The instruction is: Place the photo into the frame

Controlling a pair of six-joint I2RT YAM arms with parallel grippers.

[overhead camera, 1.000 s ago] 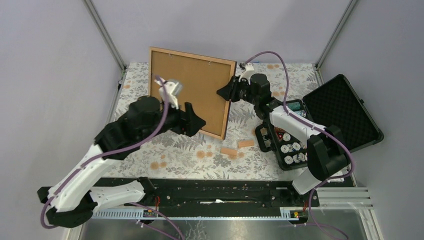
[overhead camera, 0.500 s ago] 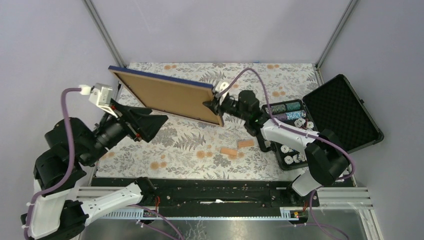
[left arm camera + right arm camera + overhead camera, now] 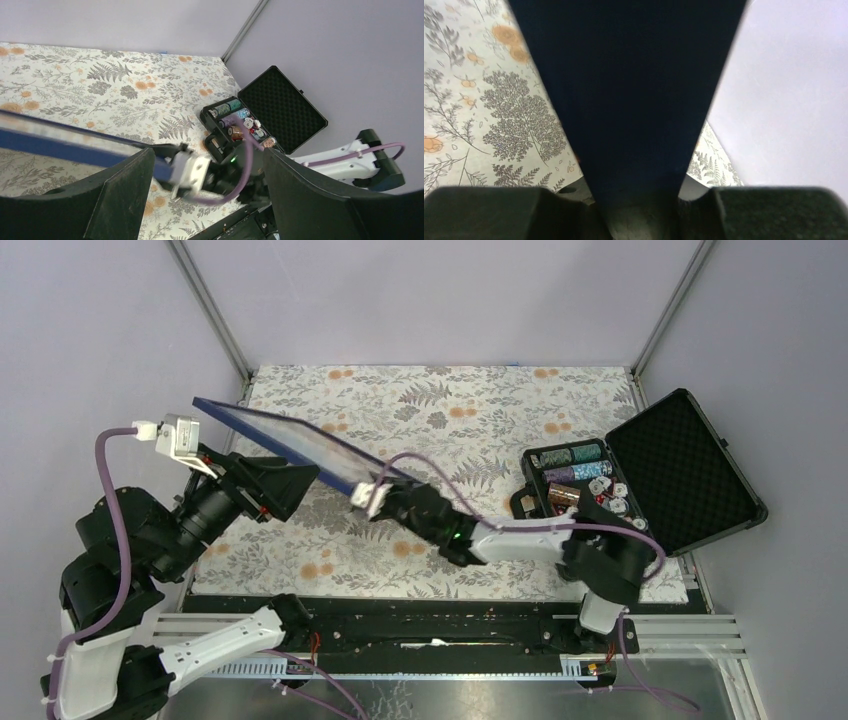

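Note:
The frame (image 3: pixel 290 440) hangs tilted over the left half of the table, navy rim showing, its low right corner pinched in my right gripper (image 3: pixel 378 492). In the right wrist view its dark navy edge (image 3: pixel 634 75) fills the gap between the shut fingers (image 3: pixel 499 212) of that gripper (image 3: pixel 639 200). My left gripper (image 3: pixel 300 480) stands open above the frame's near edge, apart from it. Seen from the left wrist, the blue rim (image 3: pixel 60 147) passes behind the left finger (image 3: pixel 125 195) of this gripper (image 3: pixel 207 155). The frame's upturned face looks pale and blurred; I cannot make out the photo.
An open black case (image 3: pixel 690 465) with poker chips (image 3: pixel 580 485) lies at the right side of the floral table (image 3: pixel 450 410). Metal posts (image 3: pixel 210 310) rise at the two back corners. My right arm (image 3: pixel 520 535) stretches low across the table's near middle.
The right gripper has swung the frame from upright at the back centre down to the left and turned its brown back away. The left arm drew back leftward, its jaws opening wider.

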